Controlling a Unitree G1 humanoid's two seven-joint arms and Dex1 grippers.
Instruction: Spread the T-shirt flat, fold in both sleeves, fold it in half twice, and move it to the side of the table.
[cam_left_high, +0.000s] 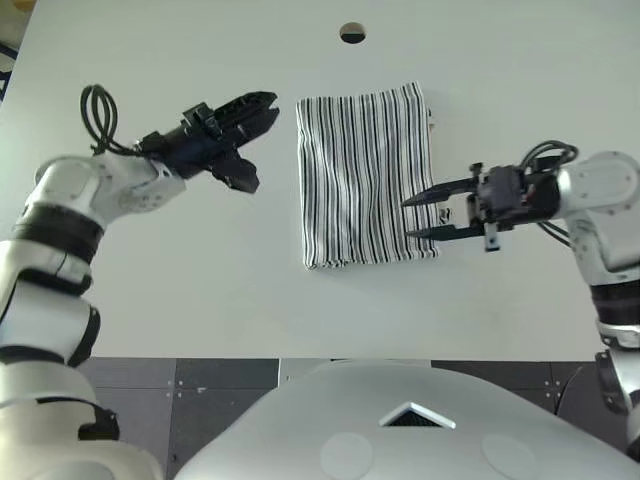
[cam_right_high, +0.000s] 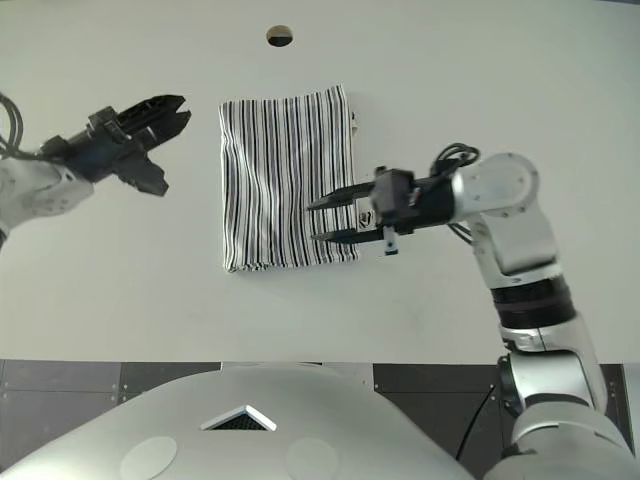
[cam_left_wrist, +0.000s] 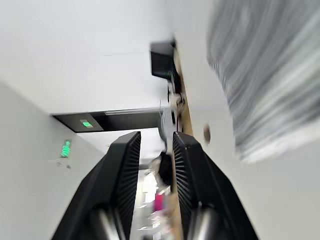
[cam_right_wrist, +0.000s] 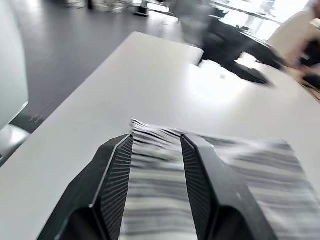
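Your right black two-finger gripper (cam_left_high: 407, 218) is partly open at the near corner of the folded black-and-white striped T-shirt (cam_left_high: 365, 170). Pinch every layer there. Left gripper (cam_left_wrist: 156, 136) hangs barely parted.

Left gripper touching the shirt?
No, the left gripper is off the shirt's left edge, with bare table between them.

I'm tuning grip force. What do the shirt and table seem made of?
Shirt: soft matte cloth, probably knit; it is striped and lies folded with slight wrinkles. Table: hard, smooth white top with a faint sheen, possibly laminate; the exact material is unclear.
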